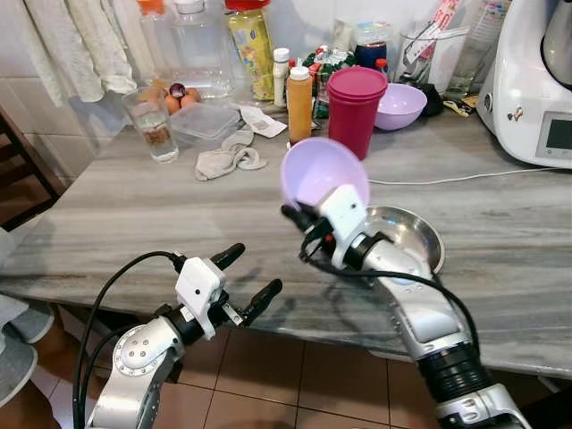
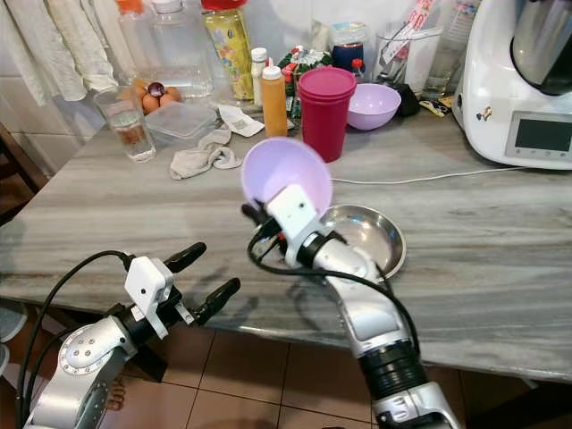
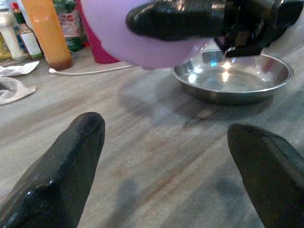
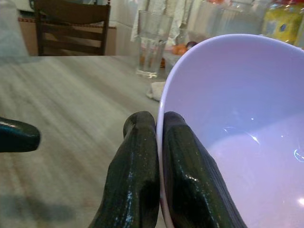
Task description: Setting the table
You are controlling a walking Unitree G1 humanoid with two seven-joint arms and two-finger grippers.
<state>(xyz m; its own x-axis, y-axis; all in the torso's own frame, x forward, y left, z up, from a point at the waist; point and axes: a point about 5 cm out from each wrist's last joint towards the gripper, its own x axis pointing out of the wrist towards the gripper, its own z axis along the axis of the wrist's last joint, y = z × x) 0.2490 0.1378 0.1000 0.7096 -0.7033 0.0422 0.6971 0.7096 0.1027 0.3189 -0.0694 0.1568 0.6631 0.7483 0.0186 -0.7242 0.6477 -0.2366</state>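
Note:
My right gripper (image 1: 299, 217) is shut on the rim of a lilac plastic bowl (image 1: 322, 171), holding it tilted on its side above the grey wooden table (image 1: 134, 214); the rim sits pinched between the two black fingers (image 4: 137, 180). A steel bowl (image 1: 413, 234) rests on the table just right of the held bowl. A second lilac bowl (image 1: 399, 105) stands at the back by a magenta lidded container (image 1: 355, 109). My left gripper (image 1: 248, 279) stays open and empty near the table's front edge, with its fingers (image 3: 57, 175) spread wide.
The back of the table is crowded: a glass of water (image 1: 152, 125), eggs, a plastic box (image 1: 205, 121), an orange sauce bottle (image 1: 299, 105), jars and a crumpled cloth (image 1: 228, 162). A white kitchen machine (image 1: 536, 89) stands back right, its cord (image 1: 447, 180) trailing across the table.

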